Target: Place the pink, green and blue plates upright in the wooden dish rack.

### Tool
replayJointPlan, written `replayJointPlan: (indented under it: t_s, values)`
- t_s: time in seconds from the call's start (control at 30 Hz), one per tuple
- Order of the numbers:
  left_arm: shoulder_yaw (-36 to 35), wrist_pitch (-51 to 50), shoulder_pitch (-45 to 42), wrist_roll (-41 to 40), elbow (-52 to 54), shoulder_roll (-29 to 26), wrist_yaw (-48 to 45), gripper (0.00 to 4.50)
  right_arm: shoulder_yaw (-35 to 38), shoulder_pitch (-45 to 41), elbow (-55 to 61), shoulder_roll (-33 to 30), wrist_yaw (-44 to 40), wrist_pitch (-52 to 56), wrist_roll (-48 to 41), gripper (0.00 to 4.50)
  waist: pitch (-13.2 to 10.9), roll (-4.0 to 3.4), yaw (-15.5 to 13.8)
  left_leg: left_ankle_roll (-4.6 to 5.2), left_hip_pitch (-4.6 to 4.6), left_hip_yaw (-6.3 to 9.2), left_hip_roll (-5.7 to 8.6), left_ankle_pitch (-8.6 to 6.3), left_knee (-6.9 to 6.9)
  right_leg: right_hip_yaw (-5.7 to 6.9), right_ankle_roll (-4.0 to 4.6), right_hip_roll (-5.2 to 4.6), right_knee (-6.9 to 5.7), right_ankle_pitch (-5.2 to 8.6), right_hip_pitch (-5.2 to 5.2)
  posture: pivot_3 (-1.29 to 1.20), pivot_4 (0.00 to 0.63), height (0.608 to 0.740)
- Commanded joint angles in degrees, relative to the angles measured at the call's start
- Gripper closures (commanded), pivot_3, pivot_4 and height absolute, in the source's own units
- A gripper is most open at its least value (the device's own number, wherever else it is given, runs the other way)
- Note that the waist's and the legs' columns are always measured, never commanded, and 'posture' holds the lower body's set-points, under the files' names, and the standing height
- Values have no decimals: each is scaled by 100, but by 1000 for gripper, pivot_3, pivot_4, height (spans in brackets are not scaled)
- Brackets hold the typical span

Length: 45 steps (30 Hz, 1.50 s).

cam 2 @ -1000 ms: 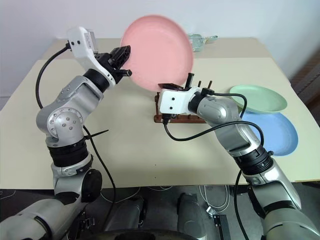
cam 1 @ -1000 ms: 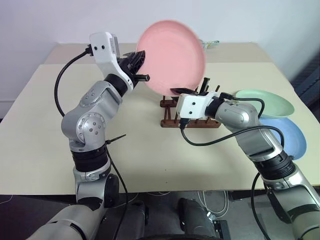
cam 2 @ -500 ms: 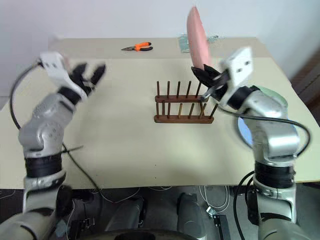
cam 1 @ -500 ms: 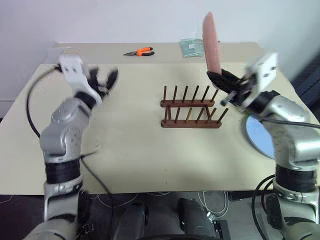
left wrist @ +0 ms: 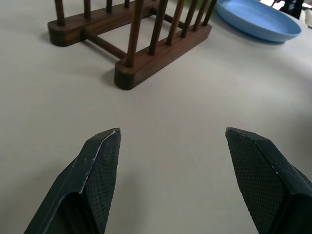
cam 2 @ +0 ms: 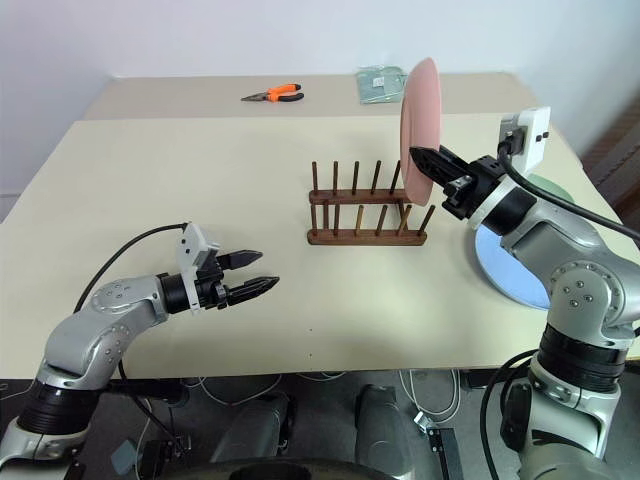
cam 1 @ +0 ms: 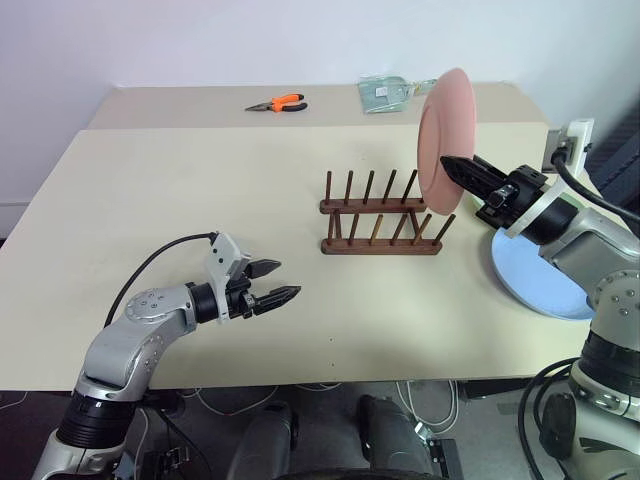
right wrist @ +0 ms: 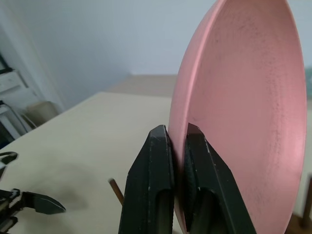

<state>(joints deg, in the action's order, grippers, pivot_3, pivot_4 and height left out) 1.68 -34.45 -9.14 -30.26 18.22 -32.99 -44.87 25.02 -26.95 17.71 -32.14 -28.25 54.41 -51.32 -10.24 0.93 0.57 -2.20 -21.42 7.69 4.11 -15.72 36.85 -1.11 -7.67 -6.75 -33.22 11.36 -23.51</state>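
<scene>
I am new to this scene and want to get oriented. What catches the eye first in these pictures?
The pink plate stands out, held on edge by the right gripper above the right end of the wooden dish rack. Low over the table's near left side, the left gripper is open and holds nothing.

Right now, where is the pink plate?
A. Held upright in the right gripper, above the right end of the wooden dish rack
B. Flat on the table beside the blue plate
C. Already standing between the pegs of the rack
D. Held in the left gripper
A. The right gripper is shut on the rim of the pink plate, which stands upright in the air over the right end of the wooden dish rack, not yet between its pegs.
</scene>
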Motion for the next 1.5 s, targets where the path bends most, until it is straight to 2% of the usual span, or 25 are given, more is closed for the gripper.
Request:
replayJointPlan:
  t_s: [0.03, 0.23, 0.37, 0.4, 0.43, 0.47, 0.63, 0.73, 0.83, 0.93, 1.1, 1.13, 1.17, 1.37, 1.5]
  values:
    - [102, 139, -25, 57, 251, 68, -6, 963, 121, 0, -81, -86, 66, -169, -42, 3464, 0, -2, 6, 0, 0, -1, 0, 0, 0, 0, 0, 0, 0, 0, 0, 0, 150, 740]
    - [455, 377, -163, 436, 340, 184, 54, 963, 52, -1, -101, -276, 85, -989, 647, 555, 0, -3, -8, 1, 0, -4, 1, 0, 0, -1, -2, -1, 1, 0, 1, 0, 150, 740]
    - [1150, 881, -434, 1136, 319, 594, 337, 963, 582, -233, -680, -737, 155, -1339, 864, 555, -3, -7, -46, 1, -1, -4, 3, 0, 2, -1, -2, -2, 4, 0, 5, 0, 150, 740]
    - [1308, 1029, -509, 1294, 275, 793, 461, 963, 527, -99, -828, -1003, 78, -1530, 1191, 355, -3, -8, -95, 1, -3, -4, 5, 0, 9, -2, -2, -3, 5, 0, 7, 0, 150, 740]
    - [1427, 1091, -577, 1395, 214, 986, 575, 963, 371, 117, -922, -1265, -30, -1703, 1543, 97, -2, -6, -136, 2, -5, -7, 7, -1, 14, -3, -3, -4, 10, -1, 9, 0, 150, 740]
    - [1535, 1226, -628, 1511, 151, 1168, 669, 963, 24, 437, -1029, -1607, -170, -2043, 2118, 44, -1, -5, -158, 5, -5, -8, 8, -2, 14, -3, -3, -5, 11, -1, 10, 0, 150, 740]
    - [1660, 1341, -758, 1616, -39, 1688, 848, 963, -1391, 1429, -1807, -2674, -685, -3807, 4183, 44, 7, -14, -73, 14, 4, -26, 4, -8, 9, -8, -12, -4, 9, 5, 10, 0, 150, 740]
    - [1603, 1346, -801, 1606, -101, 1751, 824, 963, -2016, 1511, -2569, -2977, -687, -4751, 5122, 44, 7, -27, -26, 14, 8, -37, 3, -8, 14, -15, -31, -5, 5, 16, 10, 0, 150, 740]
    - [1521, 1390, -821, 1619, -163, 1680, 774, 963, -2409, 1130, -3477, -2981, -464, -5391, 5764, 44, 9, -35, 25, 14, 8, -37, 3, -8, 14, -16, -31, -4, 3, 16, 11, 0, 150, 740]
    - [1383, 1343, -791, 1523, -90, 1582, 726, 963, -2653, 704, -4337, -2873, -260, -5886, 6183, 892, 9, -37, 16, 14, 8, -37, 3, -8, 13, -18, -29, -4, 2, 15, 9, 0, 150, 740]
    - [1246, 1257, -703, 1331, 124, 1506, 642, 963, -2833, 372, -4972, -2778, -12, -6484, 6592, 3436, 9, -36, -6, 14, 7, -31, 6, -7, 15, -18, -10, -5, 5, 3, 14, 0, 150, 740]
    - [1243, 1241, -687, 1301, 170, 1490, 619, 963, -2842, 340, -5034, -2764, 36, -6564, 6641, 4054, 8, -36, -9, 14, 6, -30, 7, -7, 16, -18, -9, -5, 6, 3, 15, 0, 150, 740]
    - [1242, 1216, -673, 1273, 209, 1477, 597, 963, -2818, 311, -5072, -2735, 91, -6613, 6647, 4436, 8, -36, -11, 14, 6, -30, 7, -7, 16, -18, -10, -5, 6, 3, 15, 0, 150, 740]
    - [1305, 1189, -656, 1306, 238, 1463, 563, 963, -2428, 504, -4435, -2834, 234, -6709, 6487, 4436, 9, -38, 9, 14, 8, -29, 7, -7, 15, -20, -9, -4, 3, 3, 15, 0, 150, 740]
    - [1274, 1203, -710, 1319, 170, 1443, 539, 963, -1457, 633, -3232, -2512, -145, -5909, 5185, 4436, 7, -42, 9, 14, 7, -28, 7, -7, 15, -21, -10, -4, 3, 2, 14, 0, 150, 740]
